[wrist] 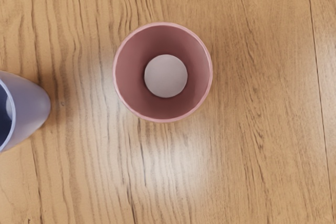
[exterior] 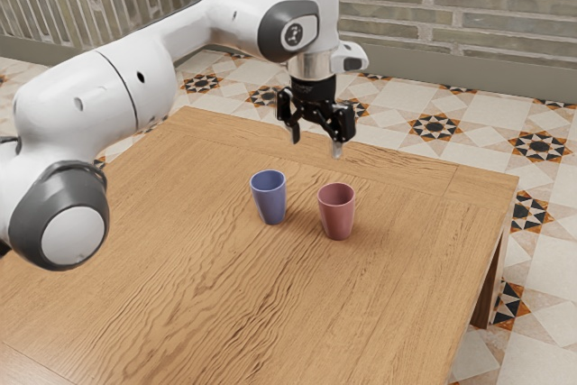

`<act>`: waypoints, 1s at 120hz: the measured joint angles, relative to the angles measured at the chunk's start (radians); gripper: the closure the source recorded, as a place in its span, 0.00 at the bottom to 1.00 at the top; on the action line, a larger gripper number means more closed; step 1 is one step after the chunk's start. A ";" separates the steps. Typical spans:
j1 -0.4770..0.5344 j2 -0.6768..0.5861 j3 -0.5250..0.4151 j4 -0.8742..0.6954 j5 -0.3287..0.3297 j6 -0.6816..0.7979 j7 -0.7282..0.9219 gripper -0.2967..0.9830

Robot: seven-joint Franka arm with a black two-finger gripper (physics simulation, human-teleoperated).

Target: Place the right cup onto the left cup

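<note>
Pink cup (exterior: 336, 215) upright on the surface (exterior: 180, 259); grasp pending.
Reference: blue cup (exterior: 270, 203). The pink cup, taken as the right cup, stands near it, apart, toward the exterior view's right; the gripper (exterior: 316, 142) is above the blue cup's level, on the pink cup's side — jaws open, nothing between them. Expected handling: light, stiff, possibly slick; the taper may let it slip — grip opposite walls below the rim (wrist: 163, 120), squarely, with moderate force.

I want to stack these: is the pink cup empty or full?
Empty: the wrist view looks straight into the pink cup, showing bare walls and a plain pale bottom.
</note>
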 joint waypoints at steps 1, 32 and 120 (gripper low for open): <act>-0.003 0.003 0.000 0.001 0.000 0.002 0.000 0.23; -0.036 0.041 -0.001 -0.040 -0.006 0.036 -0.022 0.23; -0.003 0.275 0.001 0.204 0.000 0.086 -0.054 0.23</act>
